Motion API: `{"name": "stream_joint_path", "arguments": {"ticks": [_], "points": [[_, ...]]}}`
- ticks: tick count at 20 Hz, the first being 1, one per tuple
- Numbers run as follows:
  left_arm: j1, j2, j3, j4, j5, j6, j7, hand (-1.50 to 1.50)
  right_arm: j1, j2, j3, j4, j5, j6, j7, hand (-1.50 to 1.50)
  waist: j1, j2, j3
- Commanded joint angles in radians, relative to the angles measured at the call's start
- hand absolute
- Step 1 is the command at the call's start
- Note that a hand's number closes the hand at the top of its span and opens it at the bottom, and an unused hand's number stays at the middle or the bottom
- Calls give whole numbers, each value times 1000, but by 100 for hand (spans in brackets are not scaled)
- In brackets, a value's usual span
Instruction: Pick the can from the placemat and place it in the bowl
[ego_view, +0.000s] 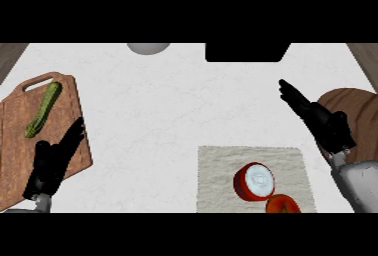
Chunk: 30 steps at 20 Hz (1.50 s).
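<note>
Can: the red can (255, 181) lay tipped on the pale placemat (221, 165), its light end facing up toward the view, so a grasp would probably have had to come round its red side.
Second red thing: a smaller red object (283, 205) sat just beside the can at the placemat's lower edge; what it was could not be told.
Bowl: the brown bowl (354, 102) stood at the desk's right edge, partly behind the right forearm, well placed for a short carry.
Right hand: the right hand (322, 120) hung above the desk (170, 100) between can and bowl, fingers (291, 95) straight and released, holding nothing.
Left hand: the left hand (50, 167) rested over the wooden cutting board (15, 130), fingers straight, out of the way.
Bystanders: a green cucumber (43, 110) lay on the board, apart from the task.
Progress: by the look of it, the pick had not begun.
</note>
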Motion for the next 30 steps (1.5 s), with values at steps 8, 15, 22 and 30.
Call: {"name": "stream_joint_path", "arguments": {"ticks": [8,15,22,30], "points": [[-93,-105,143,-128,189,-6,-158,0,154,-62,-93,-7,260,-427,247,-150,-76,-15,-18],[-111,-96,191,-156,285,-95,-178,0,282,95,-3,-321,512,-779,420,-150,-20,-2,1],[-141,-100,184,-104,280,-120,-186,0,125,-139,60,-374,485,-313,859,-150,7,7,-2],[-185,-114,176,-78,280,-116,-183,0,33,-189,157,-416,87,140,1174,-150,24,14,-4]]}}
